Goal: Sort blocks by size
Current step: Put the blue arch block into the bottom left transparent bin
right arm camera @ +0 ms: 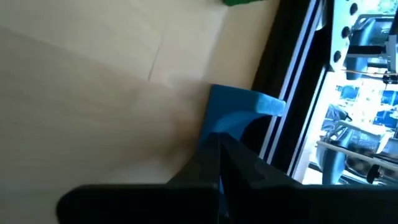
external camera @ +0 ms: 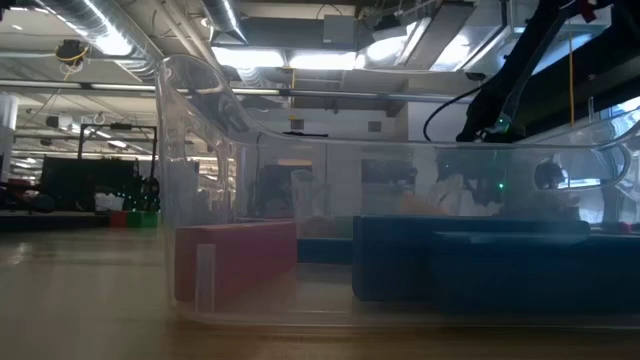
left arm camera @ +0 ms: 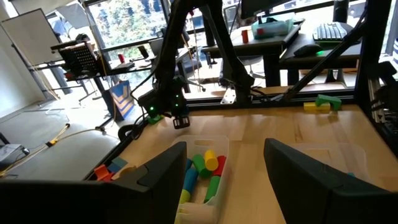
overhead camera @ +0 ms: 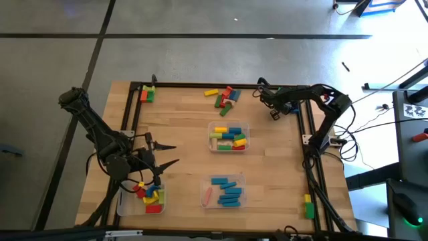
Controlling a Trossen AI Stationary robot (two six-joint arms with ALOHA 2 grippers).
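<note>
Loose blocks [overhead camera: 224, 97] lie near the table's far edge. A blue block [right arm camera: 239, 112] with a curved cut-out lies flat on the wood beside the black frame rail [right arm camera: 289, 93]. My right gripper [right arm camera: 217, 144] is at it, shut and slanting down; it also shows in the high view [overhead camera: 259, 90] and the left wrist view [left arm camera: 179, 121]. My left gripper [left arm camera: 227, 165] hovers open and empty above the table's near left part [overhead camera: 167, 154], pointing toward the right. Three clear trays hold sorted blocks. My right gripper meets the blue block's near edge [right arm camera: 219, 132] with the tips of its shut fingers. It comes slanting down from above. A little of the blue block shows between the fingers. The block lies flat on the table next to the rail.
There is a clear tray of mixed blocks at the middle [overhead camera: 229, 137], one of blue blocks and a pink one nearer [overhead camera: 224, 191], and one of red, yellow and blue blocks under the left arm [overhead camera: 148, 199]. More blocks sit at the far left corner [overhead camera: 147, 94] and on the near right rail [overhead camera: 308, 206].
</note>
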